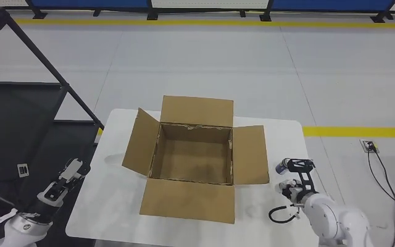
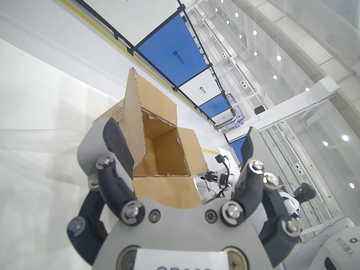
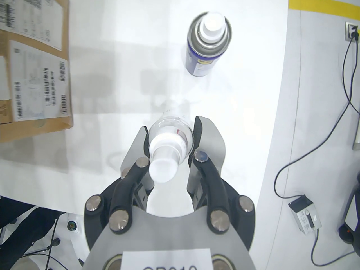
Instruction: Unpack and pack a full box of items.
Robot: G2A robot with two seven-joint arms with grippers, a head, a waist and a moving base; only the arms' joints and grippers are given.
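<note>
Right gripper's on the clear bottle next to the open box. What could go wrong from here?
1. The spray can stands upright close by the clear bottle; a sideways swing of the right gripper may topple it.
2. The box has a flap spread toward the bottle; a low carry could catch it.
3. The bottle looks smooth, so it may slip or tilt.

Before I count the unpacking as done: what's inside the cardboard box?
From the top view, the cardboard box holds only its bare brown floor, with no items on it. The strip of floor along the near wall is hidden by that wall.
</note>
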